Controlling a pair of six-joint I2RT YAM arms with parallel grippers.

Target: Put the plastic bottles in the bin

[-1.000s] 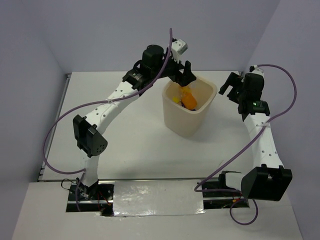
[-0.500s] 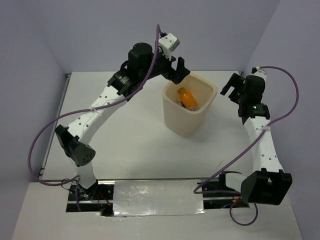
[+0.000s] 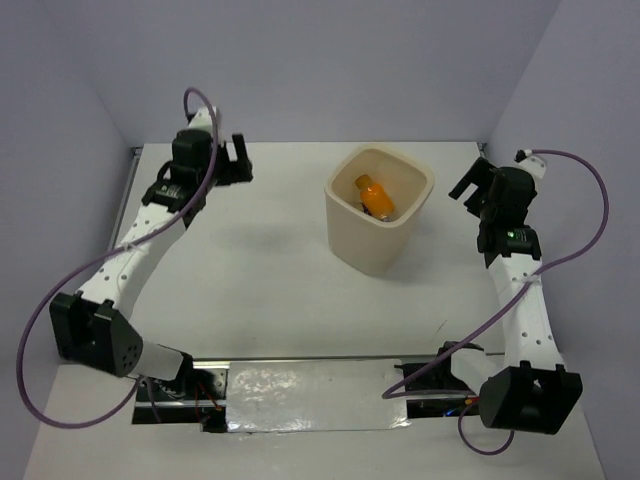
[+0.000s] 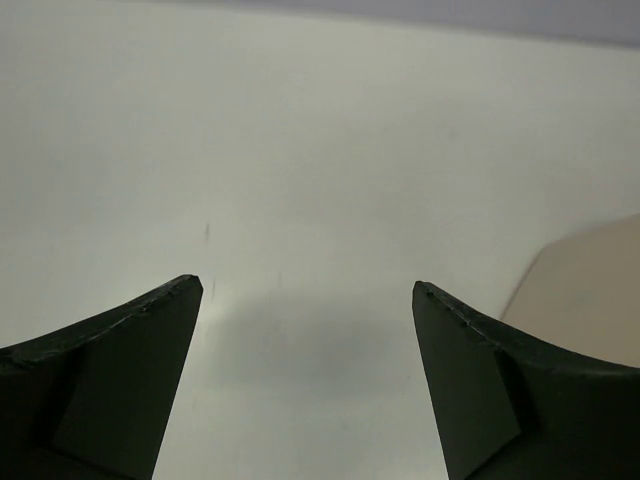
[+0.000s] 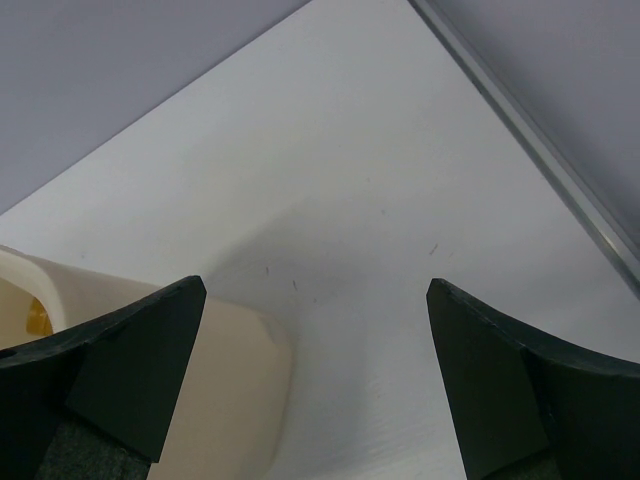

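Well, I see the small orange-filled plastic bottle (image 3: 375,197) lying inside the tall cream plastic bin (image 3: 368,250), upper centre. None shows on the white desk (image 3: 280,260), so I judge the task likely finished. Both the left gripper (image 3: 242,160) and right gripper (image 3: 468,182) gape empty.

Top view overhead; wrist views low, close; all share bin (image 3: 372,248).
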